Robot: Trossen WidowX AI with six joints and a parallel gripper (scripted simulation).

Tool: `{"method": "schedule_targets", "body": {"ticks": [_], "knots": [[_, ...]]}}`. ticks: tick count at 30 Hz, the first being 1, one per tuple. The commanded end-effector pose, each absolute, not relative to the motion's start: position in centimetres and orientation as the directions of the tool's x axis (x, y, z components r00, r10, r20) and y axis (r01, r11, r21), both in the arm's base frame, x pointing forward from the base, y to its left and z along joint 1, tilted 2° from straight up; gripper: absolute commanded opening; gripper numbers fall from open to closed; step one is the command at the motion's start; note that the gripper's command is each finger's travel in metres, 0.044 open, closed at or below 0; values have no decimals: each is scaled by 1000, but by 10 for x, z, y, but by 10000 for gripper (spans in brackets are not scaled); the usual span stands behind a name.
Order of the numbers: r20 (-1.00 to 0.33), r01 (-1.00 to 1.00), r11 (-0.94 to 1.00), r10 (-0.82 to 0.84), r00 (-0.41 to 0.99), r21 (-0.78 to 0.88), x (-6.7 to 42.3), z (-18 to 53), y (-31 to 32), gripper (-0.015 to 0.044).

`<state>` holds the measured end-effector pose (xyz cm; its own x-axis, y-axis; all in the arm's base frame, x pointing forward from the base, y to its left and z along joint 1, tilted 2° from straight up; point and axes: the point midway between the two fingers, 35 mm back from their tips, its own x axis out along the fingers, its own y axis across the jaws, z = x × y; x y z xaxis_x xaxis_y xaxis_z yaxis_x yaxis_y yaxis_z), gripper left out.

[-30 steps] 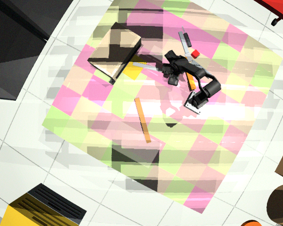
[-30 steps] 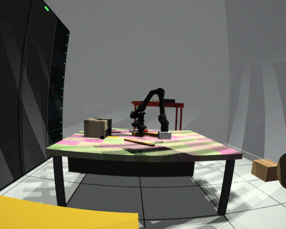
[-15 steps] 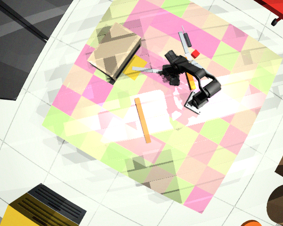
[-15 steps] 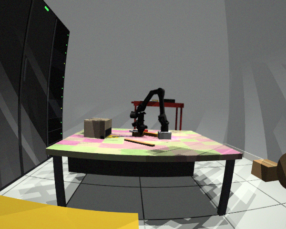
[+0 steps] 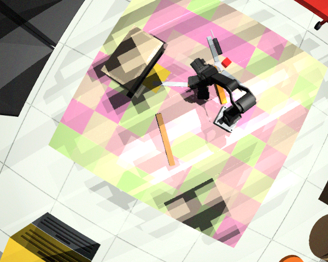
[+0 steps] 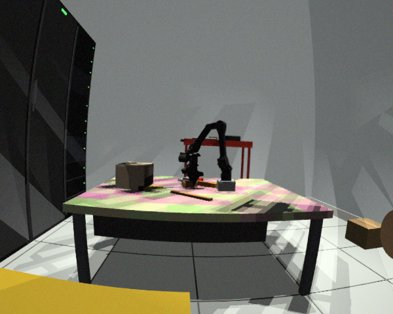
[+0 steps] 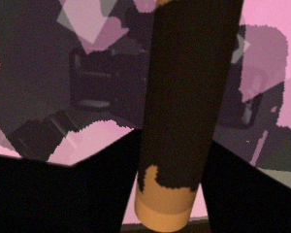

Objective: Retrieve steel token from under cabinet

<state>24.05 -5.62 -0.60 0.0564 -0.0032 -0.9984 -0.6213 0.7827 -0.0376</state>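
The tan box-like cabinet stands at the table's left, its dark lower edge facing the yellow marked area. My gripper is shut on the round orange-brown handle of a tool, low over the table. A long pale strip reaches from the gripper toward the cabinet. Its shaded tip lies over the yellow area, short of the cabinet front. Whether the strip touches the table is not clear. The steel token cannot be made out in any view.
An orange stick lies in front of the arm. Behind the gripper are a grey bent strip, a black bar and a red block. An orange bar lies beneath the arm.
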Motion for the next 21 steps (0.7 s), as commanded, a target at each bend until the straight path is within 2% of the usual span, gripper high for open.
{"method": "schedule_targets", "body": {"ticks": [1, 21], "knots": [[-998, -633, 773, 0, 59, -38, 242, -5, -52, 0], [-998, -643, 765, 2, 60, -37, 248, -5, -34, 0]]}}
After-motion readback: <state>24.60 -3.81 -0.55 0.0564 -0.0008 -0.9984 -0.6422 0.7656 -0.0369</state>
